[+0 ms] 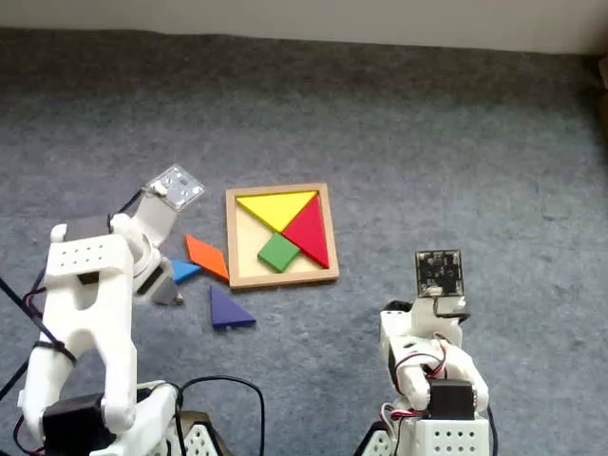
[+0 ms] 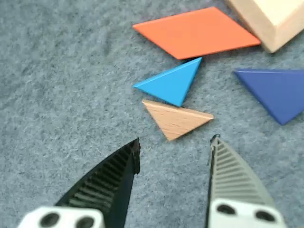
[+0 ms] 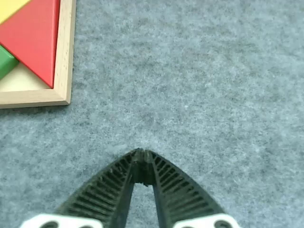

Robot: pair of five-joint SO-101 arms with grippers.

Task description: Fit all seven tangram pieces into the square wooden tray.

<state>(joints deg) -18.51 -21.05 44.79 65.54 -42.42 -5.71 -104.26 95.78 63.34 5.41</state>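
Observation:
The square wooden tray holds a yellow triangle, a red triangle and a green square. Left of it on the carpet lie an orange parallelogram, a small light-blue triangle and a dark-blue triangle. In the left wrist view a plain wooden triangle lies just ahead of my open left gripper, beside the light-blue triangle, the orange parallelogram and the dark-blue triangle. My right gripper is shut and empty, over bare carpet to the right of the tray.
Grey carpet covers the whole table. The left arm stands over the loose pieces at the left; the right arm sits at the front right. A pale wall edge runs along the back.

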